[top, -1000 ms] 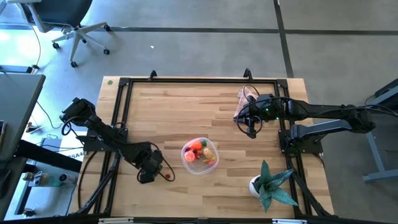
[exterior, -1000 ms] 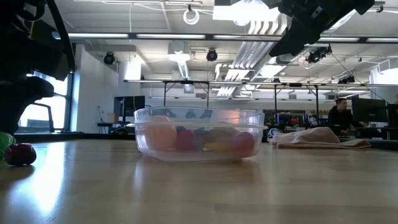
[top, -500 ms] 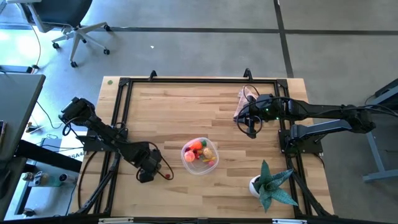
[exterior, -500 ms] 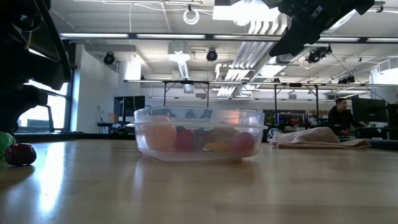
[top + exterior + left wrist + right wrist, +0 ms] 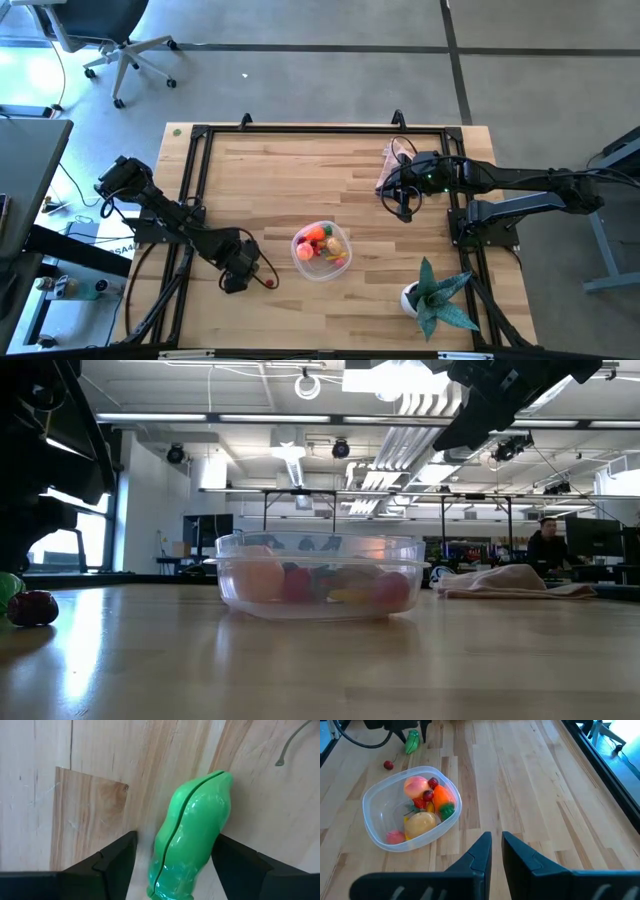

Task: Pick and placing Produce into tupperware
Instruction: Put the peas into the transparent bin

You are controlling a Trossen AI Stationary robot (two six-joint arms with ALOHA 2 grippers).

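Left wrist view: the left pincer (image 5: 172, 865), spread, straddles the green pod (image 5: 192, 832) on the surface (image 5: 100, 765); centre it, then squeeze evenly. The right pincer (image 5: 493, 851) hovers pressed together.

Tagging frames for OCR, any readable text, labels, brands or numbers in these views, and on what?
No readable text in any view.
The tupperware, the produce in it, the green pod between the left gripper's fingers, and the wooden table carry no markings.
A white sheet under the table's left edge in the high view has dark print, too small to read.
Screens in the room behind show nothing legible.
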